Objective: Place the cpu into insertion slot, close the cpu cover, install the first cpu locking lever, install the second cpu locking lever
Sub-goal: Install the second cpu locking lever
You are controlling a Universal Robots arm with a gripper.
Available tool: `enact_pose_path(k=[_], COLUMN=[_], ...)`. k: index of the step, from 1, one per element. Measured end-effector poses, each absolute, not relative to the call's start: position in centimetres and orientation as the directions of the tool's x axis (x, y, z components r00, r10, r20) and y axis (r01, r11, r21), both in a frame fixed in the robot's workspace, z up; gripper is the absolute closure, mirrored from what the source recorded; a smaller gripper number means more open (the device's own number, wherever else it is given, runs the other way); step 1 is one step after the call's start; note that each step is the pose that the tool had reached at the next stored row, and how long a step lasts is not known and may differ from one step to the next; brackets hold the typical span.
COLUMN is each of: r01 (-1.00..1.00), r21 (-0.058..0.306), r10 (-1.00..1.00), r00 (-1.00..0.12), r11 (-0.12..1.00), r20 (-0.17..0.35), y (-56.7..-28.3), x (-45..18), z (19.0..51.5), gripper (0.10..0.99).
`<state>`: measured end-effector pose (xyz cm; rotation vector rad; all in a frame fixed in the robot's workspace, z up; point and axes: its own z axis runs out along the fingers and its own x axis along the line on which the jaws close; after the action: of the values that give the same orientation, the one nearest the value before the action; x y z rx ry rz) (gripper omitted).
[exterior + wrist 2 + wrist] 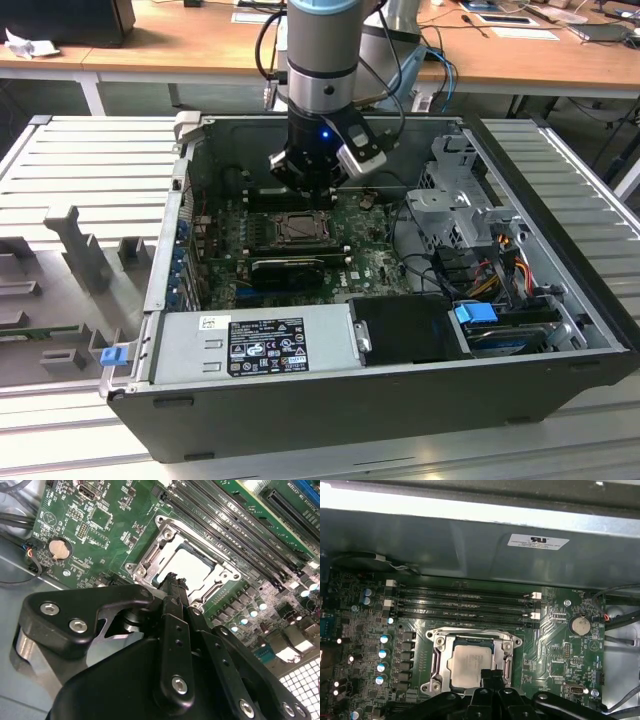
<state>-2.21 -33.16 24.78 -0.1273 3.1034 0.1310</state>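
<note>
My pincer (490, 676) hangs just above the socket, fingers pressed together and holding nothing. The cpu (468, 661) lies flat in the socket, cpu cover (472, 641) lying down around it (coin cell (580, 625) off toward three o'clock). Beyond run the memory slots (465, 604).

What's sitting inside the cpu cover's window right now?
The cpu lies in the socket, its pale top showing through the window of the cpu cover, which is down around it. One edge of both is hidden by the gripper in both wrist views.
</note>
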Motion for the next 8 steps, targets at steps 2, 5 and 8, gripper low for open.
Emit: enact_pose_path(k=[2,5,8], r01=[-0.083,-0.083,-0.083], r21=[0.083,0.083,0.083], r10=[-0.08,-0.08,-0.08], r00=[-0.996,-0.996,-0.996], r11=[0.993,0.993,0.993], r20=[-0.036,-0.036,-0.036], y=[-33.23,-33.36,-33.55], x=[-2.2,-2.2,-2.2], z=[24.78,24.78,24.78], gripper=[0.98,0.98,0.98])
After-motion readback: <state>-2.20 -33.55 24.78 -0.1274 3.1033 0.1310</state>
